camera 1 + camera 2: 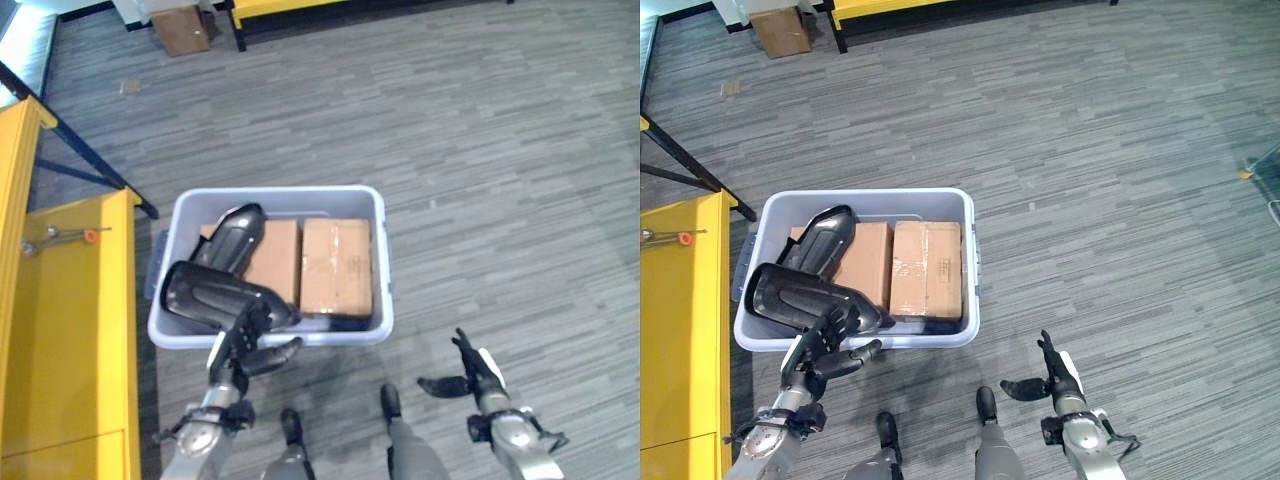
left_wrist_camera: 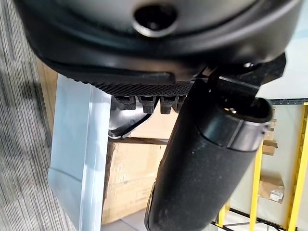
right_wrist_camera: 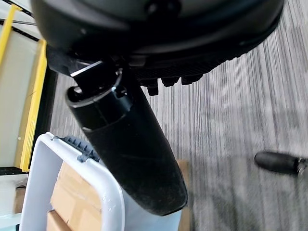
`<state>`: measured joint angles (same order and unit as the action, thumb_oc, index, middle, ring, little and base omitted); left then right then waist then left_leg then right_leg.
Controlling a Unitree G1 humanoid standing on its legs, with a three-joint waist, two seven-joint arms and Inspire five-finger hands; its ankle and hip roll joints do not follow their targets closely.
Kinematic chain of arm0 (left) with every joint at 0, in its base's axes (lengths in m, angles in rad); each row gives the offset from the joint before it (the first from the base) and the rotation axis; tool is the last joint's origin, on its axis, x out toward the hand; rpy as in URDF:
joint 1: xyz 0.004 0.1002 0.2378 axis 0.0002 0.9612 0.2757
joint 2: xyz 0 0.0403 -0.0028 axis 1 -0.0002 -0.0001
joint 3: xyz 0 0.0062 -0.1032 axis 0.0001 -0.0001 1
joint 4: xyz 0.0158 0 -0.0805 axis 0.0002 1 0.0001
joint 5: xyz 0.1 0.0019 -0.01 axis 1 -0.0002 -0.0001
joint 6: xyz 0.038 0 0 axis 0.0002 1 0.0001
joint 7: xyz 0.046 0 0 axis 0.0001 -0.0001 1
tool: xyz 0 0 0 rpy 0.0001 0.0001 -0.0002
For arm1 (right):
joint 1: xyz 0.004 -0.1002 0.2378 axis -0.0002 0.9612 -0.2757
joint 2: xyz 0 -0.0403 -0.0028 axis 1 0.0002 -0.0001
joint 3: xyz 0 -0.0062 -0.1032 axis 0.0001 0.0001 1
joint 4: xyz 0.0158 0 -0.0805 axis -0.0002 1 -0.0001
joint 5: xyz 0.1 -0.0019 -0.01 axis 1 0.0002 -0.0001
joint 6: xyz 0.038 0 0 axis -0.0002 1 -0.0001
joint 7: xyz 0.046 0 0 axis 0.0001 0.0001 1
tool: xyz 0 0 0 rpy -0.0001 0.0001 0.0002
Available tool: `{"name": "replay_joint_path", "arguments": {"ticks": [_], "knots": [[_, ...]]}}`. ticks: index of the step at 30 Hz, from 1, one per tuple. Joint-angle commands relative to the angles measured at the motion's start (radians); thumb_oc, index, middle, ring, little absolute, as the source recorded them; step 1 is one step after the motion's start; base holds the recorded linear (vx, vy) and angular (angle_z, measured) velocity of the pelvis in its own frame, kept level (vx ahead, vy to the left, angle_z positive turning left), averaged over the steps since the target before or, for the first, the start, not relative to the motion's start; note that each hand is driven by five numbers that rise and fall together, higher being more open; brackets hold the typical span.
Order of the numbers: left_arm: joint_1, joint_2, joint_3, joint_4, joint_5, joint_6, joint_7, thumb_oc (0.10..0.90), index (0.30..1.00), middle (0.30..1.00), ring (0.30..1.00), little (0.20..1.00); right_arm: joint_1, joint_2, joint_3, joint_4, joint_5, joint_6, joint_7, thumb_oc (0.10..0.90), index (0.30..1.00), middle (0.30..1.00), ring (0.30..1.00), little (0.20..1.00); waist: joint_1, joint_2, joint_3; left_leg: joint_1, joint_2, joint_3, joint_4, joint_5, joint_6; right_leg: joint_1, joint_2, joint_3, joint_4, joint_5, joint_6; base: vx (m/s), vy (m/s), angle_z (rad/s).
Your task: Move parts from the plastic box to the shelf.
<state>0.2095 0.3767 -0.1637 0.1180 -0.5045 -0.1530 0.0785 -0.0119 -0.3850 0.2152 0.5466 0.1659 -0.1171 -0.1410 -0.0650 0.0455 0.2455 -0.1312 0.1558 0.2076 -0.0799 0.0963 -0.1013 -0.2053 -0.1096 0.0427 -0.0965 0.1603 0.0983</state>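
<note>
My left hand [image 1: 243, 335] has its fingers spread on the black moulded part [image 1: 205, 293] at the grey plastic box's [image 1: 383, 262] near left corner, long axis across me. Yellow shelf [image 1: 70, 330] lies leftward. My right hand [image 1: 470, 375] hangs spread, empty.

L hand [image 1: 243, 340] fingers straight; R hand [image 1: 478, 377] fingers straight.

Under me runs a grey striped carpet floor [image 1: 480, 150]. On it, centre-left of my head view, sits the pale plastic box [image 1: 372, 205]. A yellow shelf [image 1: 70, 330] stands along the left edge, and a brown cardboard carton [image 1: 181, 30] rests at upper left.
</note>
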Motion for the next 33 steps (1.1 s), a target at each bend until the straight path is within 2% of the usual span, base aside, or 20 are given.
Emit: {"name": "replay_joint_path", "arguments": {"ticks": [1,9,21,33], "knots": [[-0.064,0.038,0.007,-0.054,-0.01,-0.088,0.007,0.9,1.0,1.0,1.0,1.0,-0.091,0.017,-0.024,0.009,0.075,-0.059,-0.057,0.9,1.0,1.0,1.0,1.0,0.017,-0.02,-0.018,-0.033,-0.012,-0.064,0.073,-0.038,0.021,-0.001,-0.068,0.006,0.064,-0.078,0.048,-0.02,0.008,0.11],[-0.085,0.043,-0.031,-0.056,-0.02,-0.08,0.008,0.9,1.0,1.0,1.0,1.0,-0.187,0.076,0.04,0.191,0.154,-0.045,-0.05,0.9,1.0,1.0,1.0,1.0,0.045,0.002,-0.005,-0.051,-0.025,-0.082,0.066,-0.027,0.024,-0.002,-0.076,-0.012,0.057,-0.075,0.047,-0.01,0.003,0.1],[-0.118,0.05,-0.086,-0.067,-0.049,-0.074,0.01,0.9,1.0,1.0,1.0,1.0,-0.355,0.148,0.054,0.475,0.246,-0.032,-0.067,0.9,1.0,1.0,1.0,1.0,0.095,0.03,0.019,-0.079,-0.037,-0.109,0.077,-0.025,0.027,-0.006,-0.086,-0.031,0.058,-0.078,0.044,0.0,0.005,0.07],[-0.142,0.054,-0.123,-0.068,-0.061,-0.074,0.019,0.9,1.0,1.0,1.0,1.0,-0.471,0.139,0.041,0.554,0.233,-0.037,-0.108,0.9,1.0,1.0,1.0,1.0,0.139,0.058,0.035,-0.106,-0.05,-0.141,0.089,-0.024,0.031,-0.001,-0.1,-0.06,0.06,-0.086,0.041,0.01,0.008,0.08]]}}
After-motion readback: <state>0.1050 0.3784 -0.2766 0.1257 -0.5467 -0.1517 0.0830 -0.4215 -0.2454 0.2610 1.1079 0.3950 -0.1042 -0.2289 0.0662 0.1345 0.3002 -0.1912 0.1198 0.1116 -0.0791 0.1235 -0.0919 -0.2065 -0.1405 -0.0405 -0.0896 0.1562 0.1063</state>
